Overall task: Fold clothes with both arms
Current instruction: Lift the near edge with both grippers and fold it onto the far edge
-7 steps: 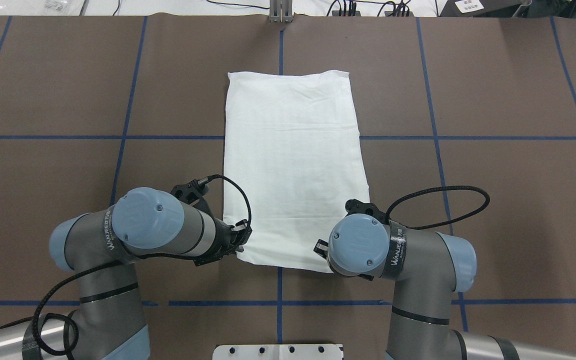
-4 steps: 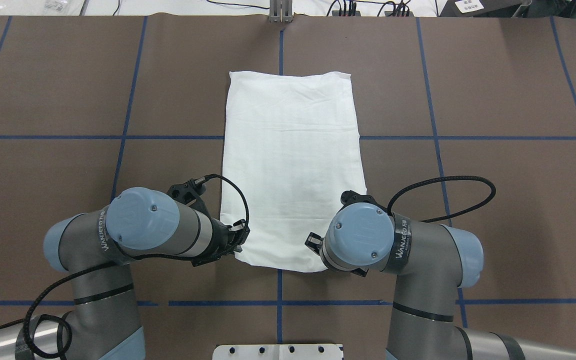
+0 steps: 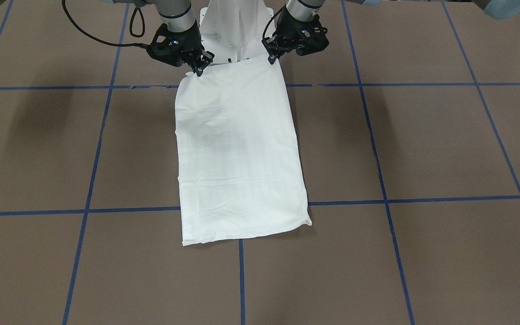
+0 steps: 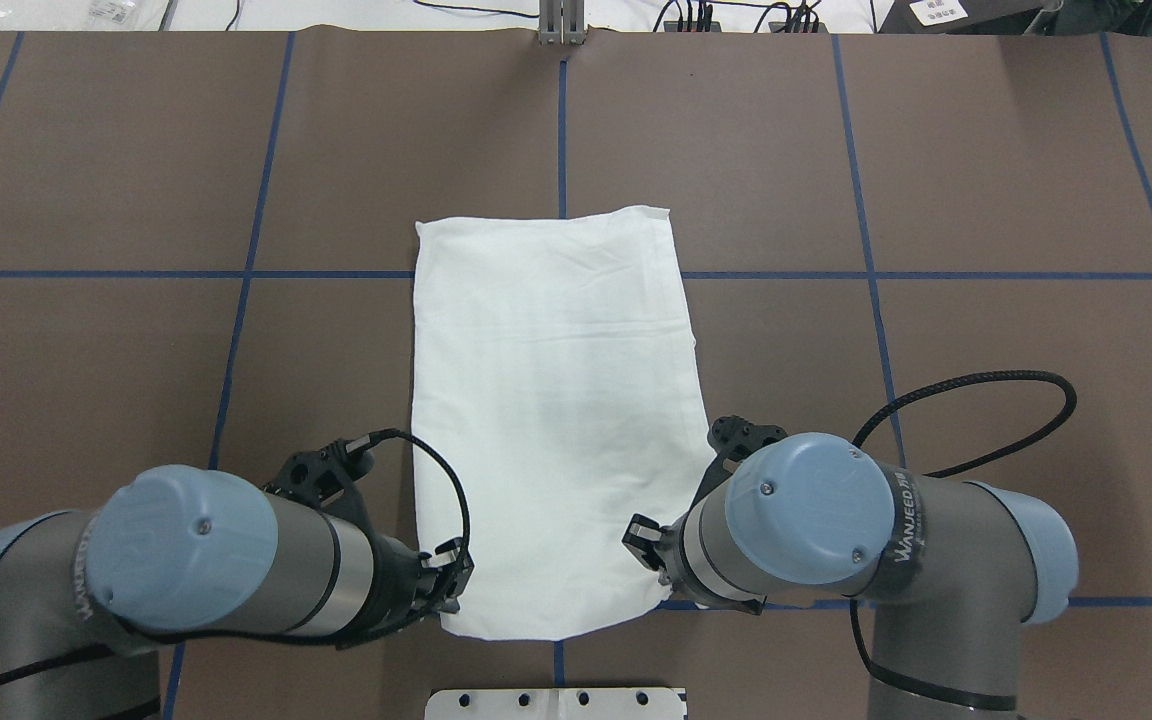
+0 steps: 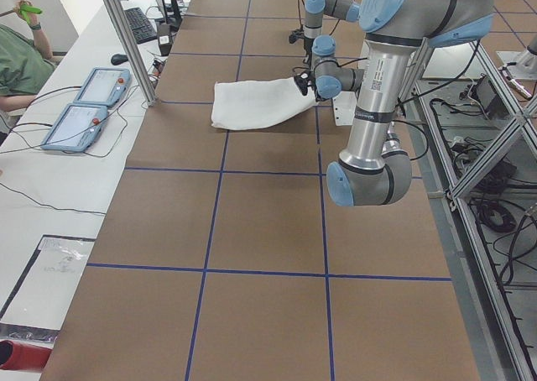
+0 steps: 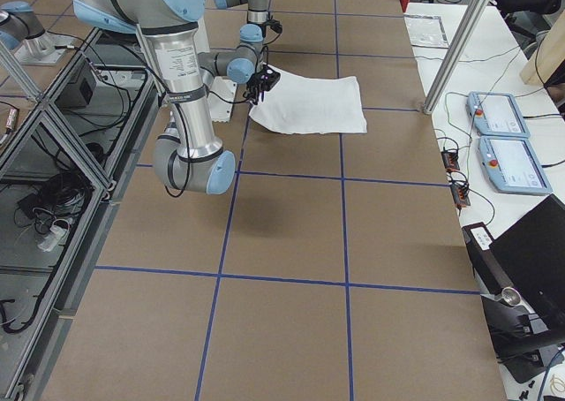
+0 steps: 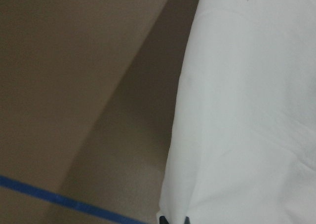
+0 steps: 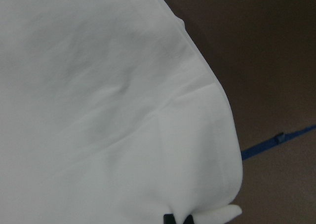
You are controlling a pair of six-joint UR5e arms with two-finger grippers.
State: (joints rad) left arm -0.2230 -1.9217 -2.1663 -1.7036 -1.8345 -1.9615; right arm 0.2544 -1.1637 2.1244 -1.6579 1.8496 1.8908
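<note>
White long-sleeved T-shirt (image 4: 551, 430), folded into a long plain rectangle, on the brown table (image 4: 986, 180) directly in front of the white pedestal base (image 4: 556, 703), with its long axis running straight away from the base. The short edge nearest the base is held by both arms, one at each corner, and in the front-facing view these two corners are held well above the table, while the remainder of the cloth slopes down from them with only shallow creases. The far short edge lies well away from the base, just beyond the blue tape line (image 4: 936, 275) that crosses the table. Left gripper (image 4: 448, 588): at the near corner on the base's left side, fingers closed together with the corner of the T-shirt pinched between them. Right gripper (image 4: 644, 540): at the near corner on the base's right side, likewise clamped on the cloth, the corner curling into a small rounded fold beside it. In each wrist view the white fabric runs down to the dark fingertips (image 8: 169, 219) at the bottom edge of the picture, with brown table and a stretch of blue tape showing to the outer side.
</note>
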